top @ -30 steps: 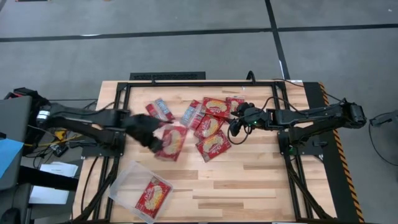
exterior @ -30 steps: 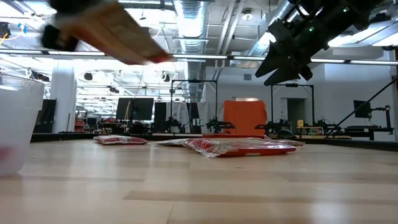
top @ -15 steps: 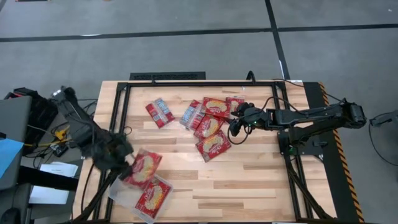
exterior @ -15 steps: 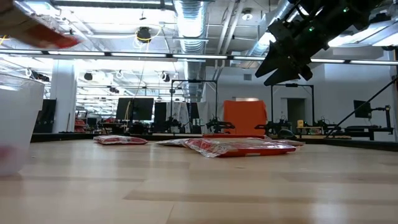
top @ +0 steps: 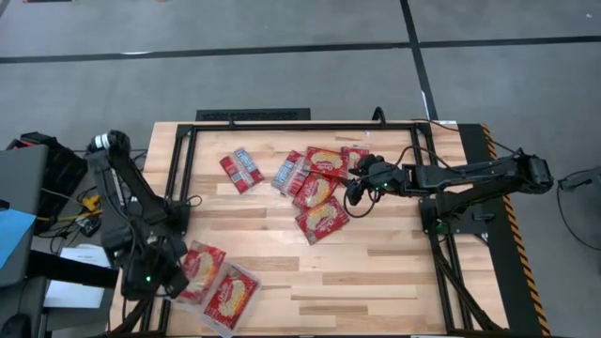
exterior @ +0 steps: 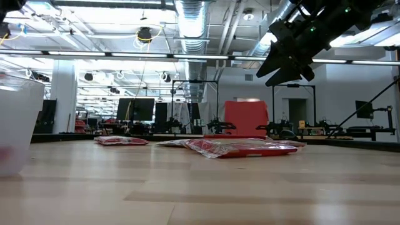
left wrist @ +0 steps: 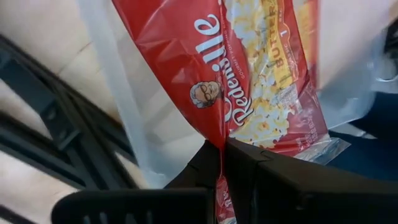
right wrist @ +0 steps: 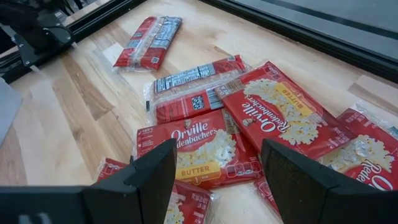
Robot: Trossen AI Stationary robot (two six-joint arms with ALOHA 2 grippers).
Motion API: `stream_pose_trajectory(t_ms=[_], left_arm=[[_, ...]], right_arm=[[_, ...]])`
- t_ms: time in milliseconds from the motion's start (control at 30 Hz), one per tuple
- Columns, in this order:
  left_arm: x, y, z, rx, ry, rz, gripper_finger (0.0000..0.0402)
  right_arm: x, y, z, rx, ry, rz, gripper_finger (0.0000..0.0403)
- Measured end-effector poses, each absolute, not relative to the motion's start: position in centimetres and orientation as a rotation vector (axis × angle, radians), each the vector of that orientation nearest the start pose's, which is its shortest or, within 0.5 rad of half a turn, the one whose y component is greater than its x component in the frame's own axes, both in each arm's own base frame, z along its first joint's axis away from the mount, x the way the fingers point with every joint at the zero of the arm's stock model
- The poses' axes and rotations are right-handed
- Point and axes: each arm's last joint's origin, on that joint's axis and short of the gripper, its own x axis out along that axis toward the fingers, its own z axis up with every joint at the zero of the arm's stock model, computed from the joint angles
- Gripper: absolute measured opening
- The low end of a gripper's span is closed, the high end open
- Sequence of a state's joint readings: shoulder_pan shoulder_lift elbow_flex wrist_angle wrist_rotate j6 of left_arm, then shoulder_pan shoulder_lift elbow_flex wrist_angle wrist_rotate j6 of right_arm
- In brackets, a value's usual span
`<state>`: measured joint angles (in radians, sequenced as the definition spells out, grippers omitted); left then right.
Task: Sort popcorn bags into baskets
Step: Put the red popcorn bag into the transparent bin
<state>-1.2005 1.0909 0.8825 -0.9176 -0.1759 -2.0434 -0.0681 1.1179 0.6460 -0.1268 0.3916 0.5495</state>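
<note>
Currently left gripper [left wrist: 222,163] sits over the clear tray [top: 178,289] at the table's near-left corner, fingers shut on the edge of a popcorn bag [top: 199,266], holding it up over the tray, where a second bag [top: 231,296] lies. Right gripper [right wrist: 214,177] hovers with fingers spread above the pile of bags [top: 317,188] mid-table. One lone bag [top: 241,170] lies left of the pile.

Grey floor [top: 282,84] with dark seams; ceiling ducts [exterior: 190,15], strip lights, distant workbenches.
</note>
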Motion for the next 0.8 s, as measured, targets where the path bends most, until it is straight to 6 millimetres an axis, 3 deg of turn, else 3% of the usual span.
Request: stream_pose_trajectory(t_ms=[400,567,800], left_arm=[[6.8,-18.7,24.7,-0.929,1.325,0.317,0.0],[6.6,-18.6,23.0,-0.904,1.426,0.312,0.0],[6.6,-18.3,21.8,-0.911,1.407,0.35,0.0]], right_arm=[[22.7,-2.7,23.0,0.427,0.456,-0.598,0.026],[22.7,-2.7,23.0,0.428,0.455,-0.598,0.026],[22.7,-2.7,23.0,0.428,0.455,-0.598,0.026]])
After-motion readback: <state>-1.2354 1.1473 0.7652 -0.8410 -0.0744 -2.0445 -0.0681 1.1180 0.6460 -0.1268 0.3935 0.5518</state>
